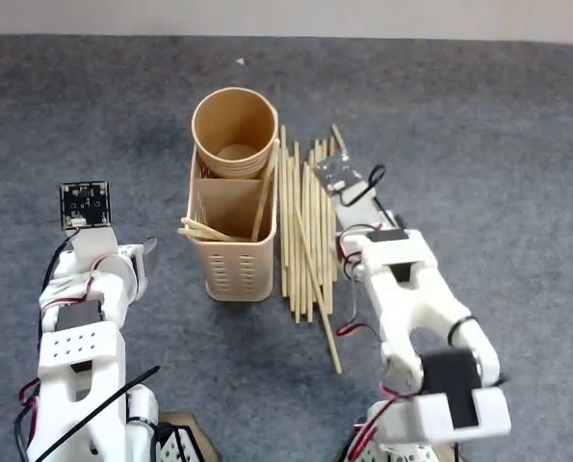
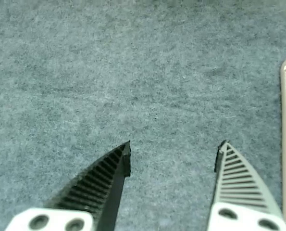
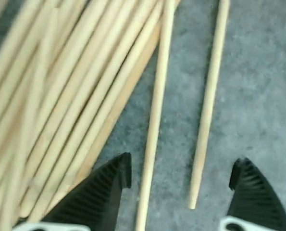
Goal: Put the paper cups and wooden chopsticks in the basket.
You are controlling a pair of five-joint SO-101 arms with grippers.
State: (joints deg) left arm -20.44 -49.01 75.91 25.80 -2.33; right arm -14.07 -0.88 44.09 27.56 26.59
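Hard to make out: the right gripper [image 3: 183, 161] reads clearly from its own wrist view, but in the high view its wrist board and wires lie over it. How many cups are nested in the stack cannot be told.
Cut off: the beige slotted plastic basket [image 1: 238, 274] meets the left wrist view's edge as a strip of rim. In the right wrist view the sticks run out of the picture.
Open room: the grey carpet-like tabletop [image 1: 479, 125] stretches wide on every side of the basket and the pile. A band of it lies between the left arm and the basket's wall.
Left gripper [image 2: 175, 144]: jaws apart over the tabletop, with the basket's wall near.
Right gripper: jaws wide apart at the right edge of the pile. Two single chopsticks [image 3: 155, 120] lie on the tabletop between the jaws.
Cups: the stack of tan paper cups [image 1: 233, 130] stands upright in the basket's far compartment, its mouth rising above the basket's wall.
Sticks in basket: a few pale chopsticks [image 1: 209, 231] lie aslant in the near compartment, and one more leans against its right wall.
Sticks outside: the pile of pale wooden chopsticks [image 1: 305, 231] lies just beside the basket's right wall, mostly parallel to it. One stick lies askew toward the right arm's base.
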